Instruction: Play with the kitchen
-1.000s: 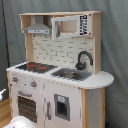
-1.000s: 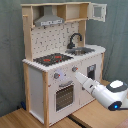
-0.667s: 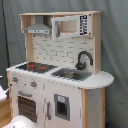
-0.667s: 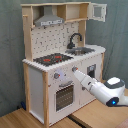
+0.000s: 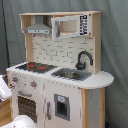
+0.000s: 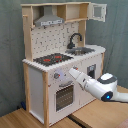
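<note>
Second exterior view: kitchen (image 6: 60, 65) standing on wood tabletops (image 6: 30, 119) before grey curtain (image 6: 10, 55); arm (image 6: 97, 87) extended further toward front panel than a second ago, tip now at knobs (image 6: 56, 76). Fingers: state cannot be told. No legible writing. White panels, light-wood frame; black stovetop (image 6: 52, 58) with red rings; grey hood (image 6: 49, 21); curved black faucet (image 6: 75, 39) over sink (image 6: 82, 50); rounded counter (image 5: 102, 80) end in first exterior view.

Open room lies before the kitchen (image 6: 60, 65); its grey hood (image 6: 49, 21) overhangs the stovetop (image 6: 52, 59).
</note>
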Available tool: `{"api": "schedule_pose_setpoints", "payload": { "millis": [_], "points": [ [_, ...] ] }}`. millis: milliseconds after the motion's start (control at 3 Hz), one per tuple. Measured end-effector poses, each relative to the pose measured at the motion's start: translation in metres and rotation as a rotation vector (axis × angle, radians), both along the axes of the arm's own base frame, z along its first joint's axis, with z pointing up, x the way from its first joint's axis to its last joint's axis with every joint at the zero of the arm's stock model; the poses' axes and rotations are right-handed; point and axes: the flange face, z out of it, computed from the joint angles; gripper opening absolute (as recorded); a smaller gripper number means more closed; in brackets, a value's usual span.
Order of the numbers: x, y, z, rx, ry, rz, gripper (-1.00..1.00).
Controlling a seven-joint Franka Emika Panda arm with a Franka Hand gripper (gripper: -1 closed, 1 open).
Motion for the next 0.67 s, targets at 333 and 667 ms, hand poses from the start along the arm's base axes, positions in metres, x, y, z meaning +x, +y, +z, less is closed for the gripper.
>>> {"api": "schedule_pose_setpoints", "payload": {
  "millis": [333,667],
  "points": [
    [0.0125,0.0029,-0.0073,0.044,0.017,0.053,1.0],
    [0.0186,0.0084,-0.0141,0.107,0.034,0.11,1.0]
  ]
}}
